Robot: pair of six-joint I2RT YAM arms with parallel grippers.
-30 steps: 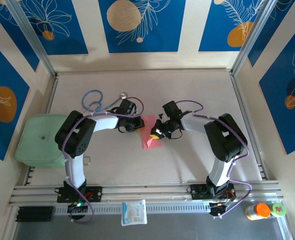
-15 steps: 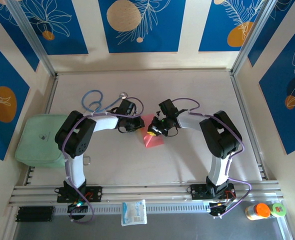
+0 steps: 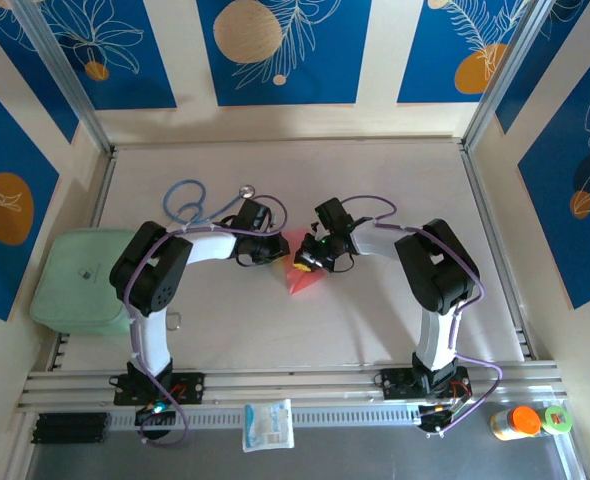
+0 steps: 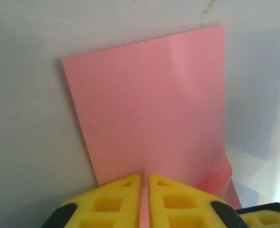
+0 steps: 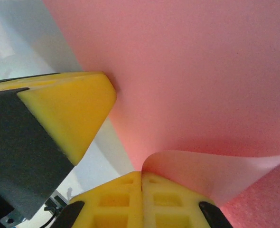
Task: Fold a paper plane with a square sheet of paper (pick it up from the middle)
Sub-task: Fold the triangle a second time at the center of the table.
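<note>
The square sheet of paper (image 3: 303, 275) is salmon pink and lies mid-table between both grippers. In the left wrist view the sheet (image 4: 149, 109) lies flat ahead, and my left gripper (image 4: 144, 176) is shut on its near edge, a thin pink strip showing between the yellow fingers. My right gripper (image 5: 142, 175) is shut on one corner of the sheet (image 5: 201, 71), which curls up and over from its fingertips. That lifted corner (image 4: 217, 176) shows at the lower right of the left wrist view. From above, my left gripper (image 3: 272, 250) and right gripper (image 3: 305, 262) sit close together.
A blue stethoscope (image 3: 190, 205) lies behind the left arm. A pale green pad (image 3: 75, 280) sits at the left edge. A white packet (image 3: 268, 425) rests on the front rail, with small bottles (image 3: 523, 420) at the front right.
My right gripper has moved left and a little back toward the left gripper, carrying the paper's corner with it. The visible sheet has narrowed into a pointed shape. The left gripper has stayed put.
</note>
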